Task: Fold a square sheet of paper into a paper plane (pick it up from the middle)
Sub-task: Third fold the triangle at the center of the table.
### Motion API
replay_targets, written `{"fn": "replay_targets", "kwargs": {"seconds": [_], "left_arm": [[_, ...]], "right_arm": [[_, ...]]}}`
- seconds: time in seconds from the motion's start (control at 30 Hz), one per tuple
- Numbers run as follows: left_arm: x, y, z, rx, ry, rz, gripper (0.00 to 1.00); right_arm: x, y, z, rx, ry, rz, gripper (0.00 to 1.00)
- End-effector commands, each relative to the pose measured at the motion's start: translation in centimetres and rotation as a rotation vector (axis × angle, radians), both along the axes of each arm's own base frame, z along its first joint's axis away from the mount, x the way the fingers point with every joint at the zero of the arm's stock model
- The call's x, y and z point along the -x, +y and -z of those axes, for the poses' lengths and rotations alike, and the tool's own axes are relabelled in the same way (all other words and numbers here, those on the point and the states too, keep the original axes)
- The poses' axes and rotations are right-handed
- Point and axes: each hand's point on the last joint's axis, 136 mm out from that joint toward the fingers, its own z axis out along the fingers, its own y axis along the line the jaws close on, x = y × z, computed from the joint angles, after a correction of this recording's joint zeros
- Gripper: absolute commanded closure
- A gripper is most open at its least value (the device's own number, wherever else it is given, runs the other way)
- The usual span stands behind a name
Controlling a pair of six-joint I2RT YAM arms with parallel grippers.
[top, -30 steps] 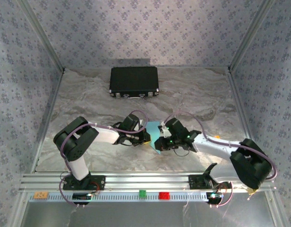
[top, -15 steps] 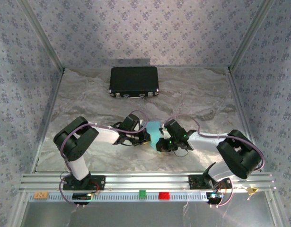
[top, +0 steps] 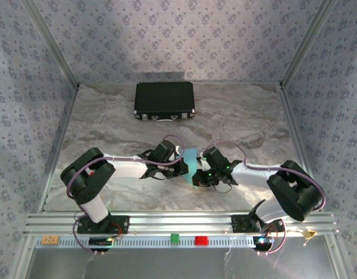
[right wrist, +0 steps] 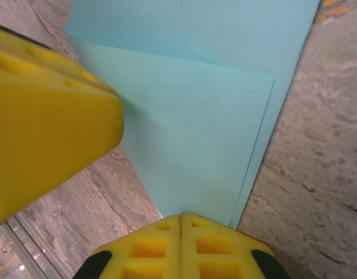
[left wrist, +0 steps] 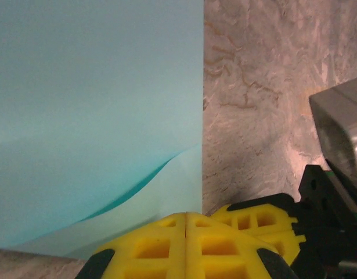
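The square sheet of paper [top: 191, 158] is light blue and lies partly folded on the marbled table between both grippers. In the left wrist view the paper [left wrist: 97, 104] has one layer curling up slightly. My left gripper [top: 181, 169] [left wrist: 186, 216] is shut, its yellow tips resting on the paper's near edge. My right gripper [top: 197, 176] [right wrist: 181, 218] is shut too, tips on a narrow corner of the folded paper [right wrist: 195, 116]. The two grippers nearly touch: the right one's fingers [left wrist: 259, 221] stand beside the left one's tips, and a left finger [right wrist: 44, 128] looms close.
A black case [top: 164, 100] stands at the back of the table. Small red [top: 200, 239], green [top: 175, 237] and orange [top: 49, 239] blocks sit on the front rail. Patterned walls close in the left, right and back.
The right gripper has moved down onto the paper, covering its lower point, and its elbow has swung inward. The left gripper has edged right.
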Motion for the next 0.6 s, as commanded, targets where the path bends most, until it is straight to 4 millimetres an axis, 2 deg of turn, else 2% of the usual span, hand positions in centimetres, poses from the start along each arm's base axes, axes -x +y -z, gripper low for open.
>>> {"fn": "replay_targets", "kwargs": {"seconds": [0.0, 0.17, 0.3, 0.57], "left_arm": [[0.7, -0.2, 0.9, -0.021, 0.027, 0.023, 1.0], [0.4, 0.1, 2.5, -0.056, 0.048, 0.005, 1.0], [-0.4, 1.7, 3.8, -0.107, 0.057, -0.044, 1.0], [-2.4, 3.8, 3.9, -0.109, 0.046, -0.11, 1.0]], "right_arm": [[1.3, -2.7, 2.3, 0.113, 0.072, 0.053, 1.0], [1.4, -2.7, 2.4, 0.113, 0.076, 0.051, 1.0], [1.5, -3.0, 2.6, 0.125, 0.079, 0.054, 1.0], [1.8, -3.4, 2.8, 0.139, 0.089, 0.049, 1.0]]}}
